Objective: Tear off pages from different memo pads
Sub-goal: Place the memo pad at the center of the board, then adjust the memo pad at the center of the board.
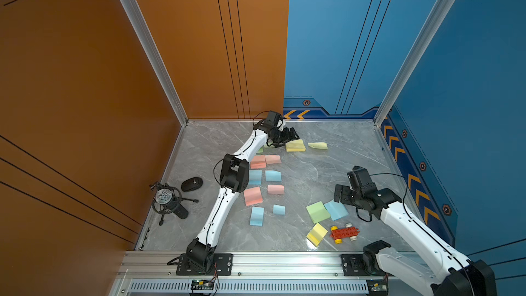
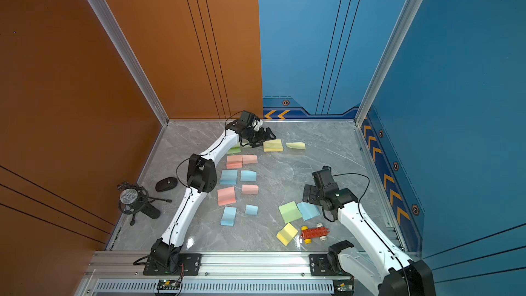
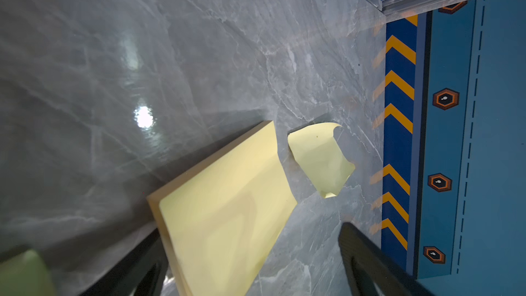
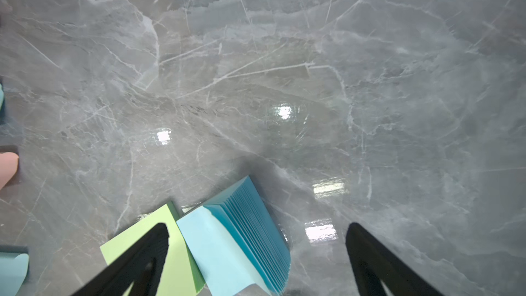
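1. The left claw point(image 3: 253, 229) hangs low over the far end of the grey marble desk point(image 1: 313, 172), its 2 fingers spread wide apart and gripping nothing.
2. A yellow memo pad point(image 3: 227, 223) lies flat on the desk between those fingers.
3. A loose yellow page point(image 3: 321, 158), curled and creased, lies on the desk just beside that pad on the robot's right, not touching it.
4. The right claw point(image 4: 257, 224) is also spread apart and holds nothing. It hovers above a green memo pad point(image 4: 159, 252) and a blue memo pad point(image 4: 227, 252) that lie edge to edge on the right side of the desk.
5. In the right wrist view, 1 finger crosses in front of the green memo pad.
6. In both top views, 4 pink and blue memo pads point(image 1: 252, 195) lie in the middle of the desk, each with 1 of the single pages point(image 1: 275, 189) of its own colour beside it.
7. A second yellow memo pad point(image 1: 316, 234) sits near the front edge, just beside a red toy brick car point(image 1: 344, 232).
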`<action>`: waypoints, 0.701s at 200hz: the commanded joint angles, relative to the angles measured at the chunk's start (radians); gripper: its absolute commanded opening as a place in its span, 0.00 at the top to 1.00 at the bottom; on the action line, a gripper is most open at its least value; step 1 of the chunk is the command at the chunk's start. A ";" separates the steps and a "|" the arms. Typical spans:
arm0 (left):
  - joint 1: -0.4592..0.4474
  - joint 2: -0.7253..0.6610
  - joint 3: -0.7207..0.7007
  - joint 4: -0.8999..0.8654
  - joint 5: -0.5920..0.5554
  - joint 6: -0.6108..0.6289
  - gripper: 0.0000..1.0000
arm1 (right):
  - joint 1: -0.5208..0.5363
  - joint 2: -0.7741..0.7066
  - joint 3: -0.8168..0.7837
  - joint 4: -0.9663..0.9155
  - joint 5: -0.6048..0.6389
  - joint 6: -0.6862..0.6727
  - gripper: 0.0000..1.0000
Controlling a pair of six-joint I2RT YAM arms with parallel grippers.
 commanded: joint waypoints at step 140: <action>-0.079 -0.401 -0.328 -0.076 -0.230 0.164 0.05 | -0.007 0.210 -0.108 0.174 -0.121 0.169 0.30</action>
